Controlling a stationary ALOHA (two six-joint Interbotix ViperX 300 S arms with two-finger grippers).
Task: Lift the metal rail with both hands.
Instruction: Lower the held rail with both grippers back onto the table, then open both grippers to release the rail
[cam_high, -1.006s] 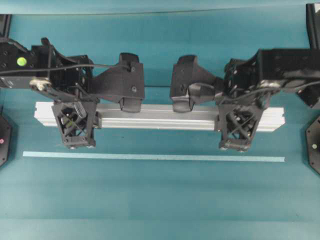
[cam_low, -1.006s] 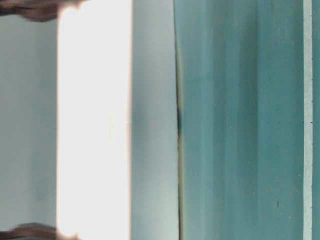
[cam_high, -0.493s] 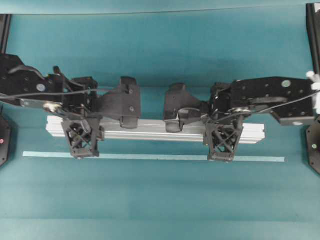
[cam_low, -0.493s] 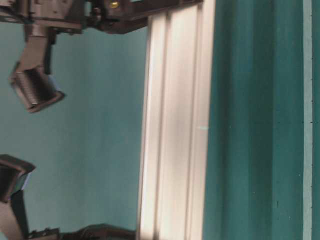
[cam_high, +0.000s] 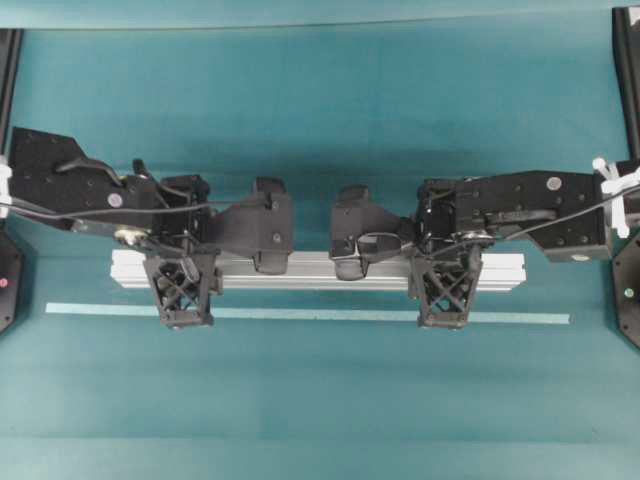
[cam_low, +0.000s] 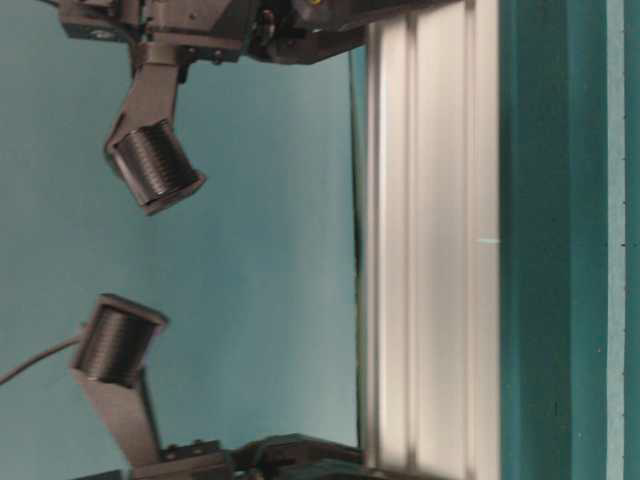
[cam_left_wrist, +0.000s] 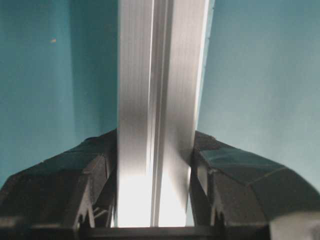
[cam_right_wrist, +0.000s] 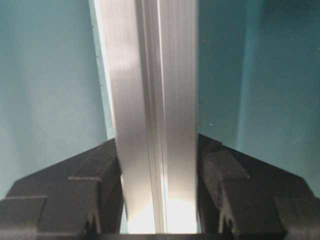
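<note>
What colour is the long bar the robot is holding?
Shiny silver, with grooves running along the metal rail. It shows best in the table-level view.

You're at a robot lab bench: teal mat (cam_high: 320, 400), two black arms, a taped line (cam_high: 300, 314).

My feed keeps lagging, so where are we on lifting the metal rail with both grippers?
Done: the left gripper and right gripper are each shut on the long silver grooved aluminium rail, fingers against both its sides. In hand: whether it is clear of the teal table I cannot confirm, though the table-level view suggests a gap. Left: confirm clearance and keep it level. The pale-green tape strip lies just beside it.
</note>
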